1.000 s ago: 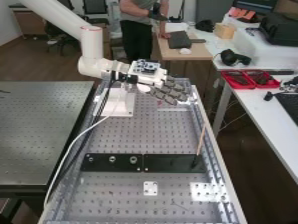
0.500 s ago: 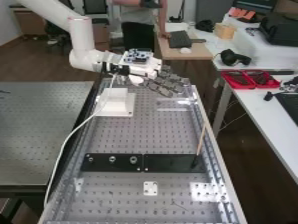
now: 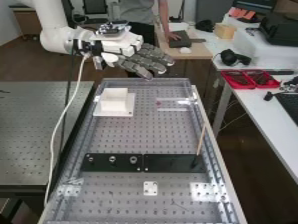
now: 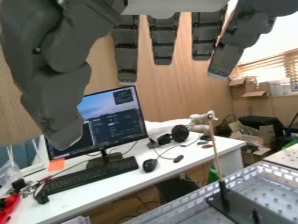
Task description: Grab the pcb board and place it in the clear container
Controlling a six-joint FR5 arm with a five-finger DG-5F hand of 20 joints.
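- long grey perforated counter [image 3: 146, 135]: bare metal, kinda shiny where light hits
- blocky white stand [image 3: 114, 98]: smooth, matt, plastic-looking tbh
- dark grey jointed hand [image 3: 148, 61]: mostly matt
- thin tan stick [image 3: 201, 140]: looks like plain wood
- tall light-brown wall panel [image 4: 173, 85]: smooth, visible wood grain

A flat, black-framed monitor [image 4: 118, 125] is standing on a long white surface [image 4: 199, 154]; a slim black plastic keyboard [image 4: 86, 176] is lying before it.

This is a robotics lab: white jointed robot arm [image 3: 54, 30], perforated grey metal bench [image 3: 136, 136], white computer desk [image 3: 256, 111] beside the bench.
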